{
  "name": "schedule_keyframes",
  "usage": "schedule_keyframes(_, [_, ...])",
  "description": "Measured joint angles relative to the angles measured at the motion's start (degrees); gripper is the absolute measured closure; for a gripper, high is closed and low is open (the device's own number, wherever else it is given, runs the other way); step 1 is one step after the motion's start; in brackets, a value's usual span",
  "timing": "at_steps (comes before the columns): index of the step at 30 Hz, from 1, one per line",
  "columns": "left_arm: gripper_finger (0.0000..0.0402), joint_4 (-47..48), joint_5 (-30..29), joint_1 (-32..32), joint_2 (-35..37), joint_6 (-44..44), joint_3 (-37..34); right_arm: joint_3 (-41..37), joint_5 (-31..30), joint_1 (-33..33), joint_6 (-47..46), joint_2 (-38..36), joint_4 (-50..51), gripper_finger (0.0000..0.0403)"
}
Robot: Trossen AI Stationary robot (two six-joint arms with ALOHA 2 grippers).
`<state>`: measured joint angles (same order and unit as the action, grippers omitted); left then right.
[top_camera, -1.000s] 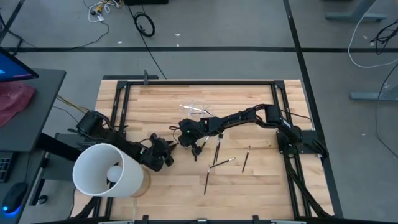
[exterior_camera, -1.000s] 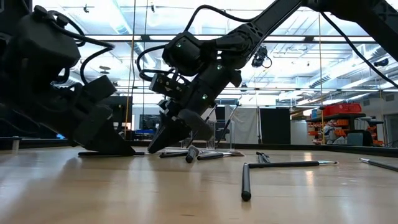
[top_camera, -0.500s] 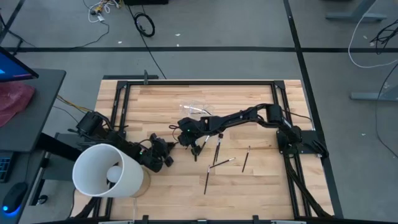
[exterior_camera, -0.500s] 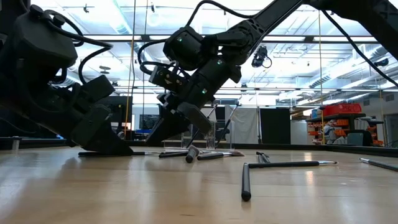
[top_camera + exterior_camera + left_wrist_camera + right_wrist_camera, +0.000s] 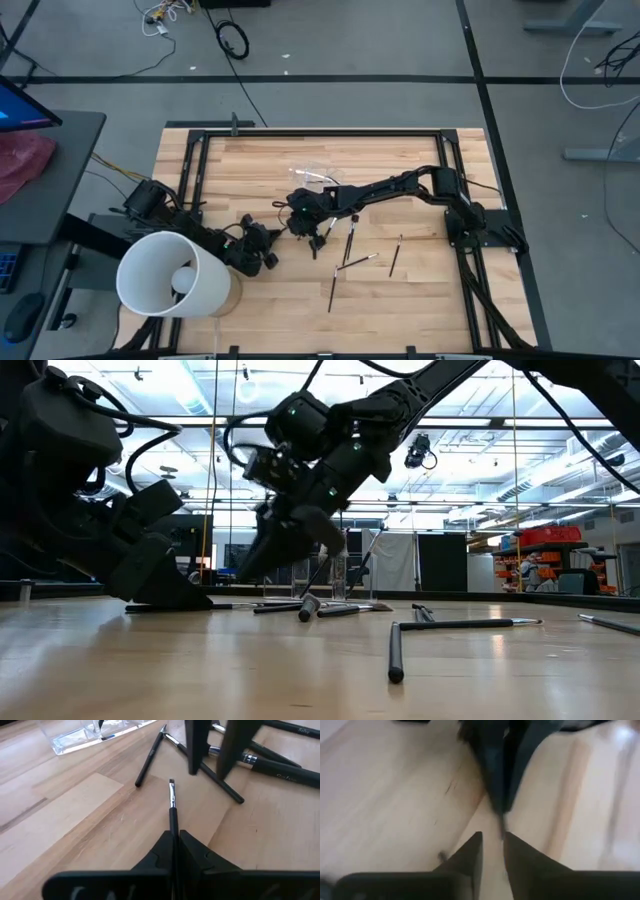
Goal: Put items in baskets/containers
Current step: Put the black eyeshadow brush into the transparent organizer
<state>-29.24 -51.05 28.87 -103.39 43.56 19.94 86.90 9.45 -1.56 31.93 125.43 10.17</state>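
Our left gripper (image 5: 175, 851) is pinched shut on a thin makeup brush (image 5: 172, 809) whose tip points toward the clear holder (image 5: 82, 734), low over the table (image 5: 400, 285) toward its left edge. Our right gripper (image 5: 297, 222) hangs near the table's middle, just in front of the holder; we cannot tell whether its fingers grip anything. Loose brushes (image 5: 350, 262) lie scattered toward the front-right. A white bucket (image 5: 170, 275) stands at the front-left corner.

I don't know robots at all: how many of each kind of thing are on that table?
Robot arms: 2
White bucket: 1
Clear holder: 1
Makeup brushes: at least 6, one in the left gripper; the arms may hide more
Total: at least 10
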Motion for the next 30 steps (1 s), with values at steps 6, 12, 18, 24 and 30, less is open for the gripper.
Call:
schedule_keyframes(6, [0.0388,-1.69,0.03,0.08,0.26,-1.16,0.0,0.11,0.55,0.0,-2.73,2.14,-4.72,0.0257])
schedule_keyframes(12, [0.0388,-2.6,1.79,0.17,3.05,-6.6,0.06,0.04,0.34,-0.02,-3.3,5.33,-8.44,0.0236])
schedule_keyframes(18, [0.0388,-3.02,2.68,0.31,4.63,-8.76,0.38,0.08,-1.06,-0.17,-3.03,5.46,-8.82,0.0247])
schedule_keyframes(24, [0.0387,-3.5,1.27,0.27,4.66,-9.67,0.52,0.2,0.89,-0.71,-4.73,5.68,-7.3,0.0273])
schedule_keyframes(30, [0.0386,-3.64,0.47,0.27,4.74,-9.73,0.55,0.19,1.22,-0.63,-4.56,5.72,-7.19,0.0332])
